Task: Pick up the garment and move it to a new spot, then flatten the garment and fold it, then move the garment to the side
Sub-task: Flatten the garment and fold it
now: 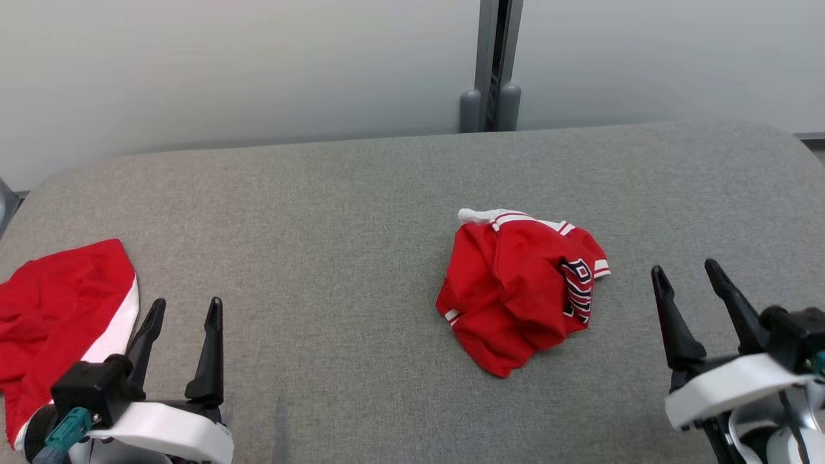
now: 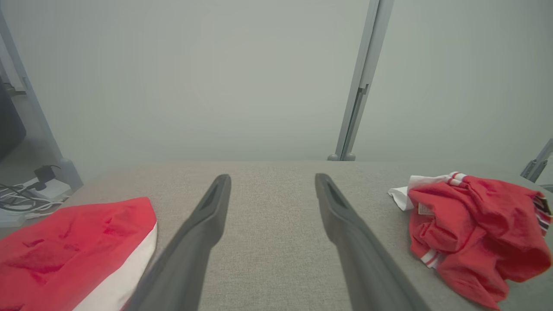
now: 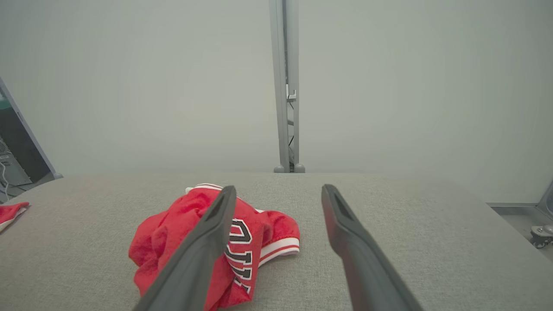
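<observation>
A crumpled red garment (image 1: 519, 290) with white trim and dark lettering lies in a heap on the grey table (image 1: 335, 212), right of the middle. The left wrist view has the garment (image 2: 475, 233) at its right, and the right wrist view has the garment (image 3: 173, 237) partly behind that gripper's left finger. My left gripper (image 1: 185, 309) stands open near the front left, empty, well left of the heap. My right gripper (image 1: 686, 269) is open and empty too, a short way right of the heap. The open left gripper (image 2: 272, 179) and right gripper (image 3: 278, 190) fingers frame bare cloth.
A second red cloth with a white band (image 1: 61, 316) lies at the table's left edge, just beside my left gripper. A grey post (image 1: 493, 64) stands against the wall behind the table. Cables (image 2: 26, 194) lie on the floor off the left side.
</observation>
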Motion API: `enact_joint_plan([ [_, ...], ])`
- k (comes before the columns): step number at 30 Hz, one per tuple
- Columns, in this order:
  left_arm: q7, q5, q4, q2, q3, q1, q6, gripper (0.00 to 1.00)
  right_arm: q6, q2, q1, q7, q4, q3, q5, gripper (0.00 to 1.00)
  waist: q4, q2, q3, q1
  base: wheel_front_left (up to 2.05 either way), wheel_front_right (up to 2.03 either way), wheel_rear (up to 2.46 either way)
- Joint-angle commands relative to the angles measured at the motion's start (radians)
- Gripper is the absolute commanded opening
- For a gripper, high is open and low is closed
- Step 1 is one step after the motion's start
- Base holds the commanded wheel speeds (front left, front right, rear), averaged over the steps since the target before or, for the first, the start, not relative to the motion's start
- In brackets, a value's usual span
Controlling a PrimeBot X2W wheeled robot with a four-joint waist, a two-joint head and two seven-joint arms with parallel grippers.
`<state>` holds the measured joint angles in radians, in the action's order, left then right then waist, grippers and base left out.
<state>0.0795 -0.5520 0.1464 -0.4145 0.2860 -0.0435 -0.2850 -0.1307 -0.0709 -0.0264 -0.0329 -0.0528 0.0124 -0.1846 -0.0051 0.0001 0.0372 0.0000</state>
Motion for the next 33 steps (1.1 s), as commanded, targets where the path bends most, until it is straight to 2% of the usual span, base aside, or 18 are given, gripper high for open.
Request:
enact_joint_plan([
  [1,0.006,0.009,-0.003,0.002,0.002,0.024,0.005,1.00,0.000,-0.016,-0.038,-0.012,0.014,-0.012,-0.014,1.00,0.017,-0.0001,0.036,0.0000,0.00,0.00,0.00],
  [13,0.055,0.015,-0.067,0.045,0.045,0.151,0.060,1.00,0.000,-0.225,-0.369,-0.191,0.233,-0.209,-0.164,1.00,0.118,-0.0001,0.177,0.0000,0.00,0.00,0.00],
  [22,0.087,0.015,-0.122,0.065,0.064,0.205,0.091,1.00,0.000,-0.306,-0.499,-0.315,0.361,-0.368,-0.291,1.00,0.159,-0.0001,0.222,0.0000,0.00,0.00,0.00],
  [23,0.089,0.015,-0.126,0.065,0.064,0.209,0.092,1.00,0.000,-0.309,-0.506,-0.321,0.369,-0.377,-0.303,0.96,0.159,-0.0001,0.227,0.0000,0.00,0.00,0.00],
  [24,0.091,0.015,-0.130,0.066,0.064,0.211,0.092,1.00,0.000,-0.312,-0.512,-0.315,0.372,-0.379,-0.310,0.51,0.158,-0.0001,0.231,0.0000,0.00,0.00,0.00],
  [25,0.094,0.015,-0.134,0.066,0.064,0.214,0.092,1.00,0.000,-0.313,-0.517,-0.303,0.374,-0.377,-0.320,0.36,0.155,-0.0001,0.235,0.0000,0.00,0.00,0.00],
  [26,0.096,0.015,-0.138,0.066,0.063,0.217,0.092,1.00,0.000,-0.309,-0.517,-0.294,0.377,-0.375,-0.330,0.00,0.152,-0.0001,0.238,0.0000,0.00,0.00,0.00],
  [30,0.099,0.008,-0.143,0.067,0.061,0.224,0.096,1.00,0.000,-0.305,-0.511,-0.246,0.365,-0.363,-0.344,0.00,0.139,-0.0001,0.245,0.0000,0.00,0.00,0.00],
  [33,0.102,0.008,-0.148,0.062,0.061,0.227,0.099,1.00,0.000,-0.294,-0.500,-0.168,0.338,-0.332,-0.352,0.00,0.120,-0.0001,0.247,0.0000,0.00,0.00,0.00],
])
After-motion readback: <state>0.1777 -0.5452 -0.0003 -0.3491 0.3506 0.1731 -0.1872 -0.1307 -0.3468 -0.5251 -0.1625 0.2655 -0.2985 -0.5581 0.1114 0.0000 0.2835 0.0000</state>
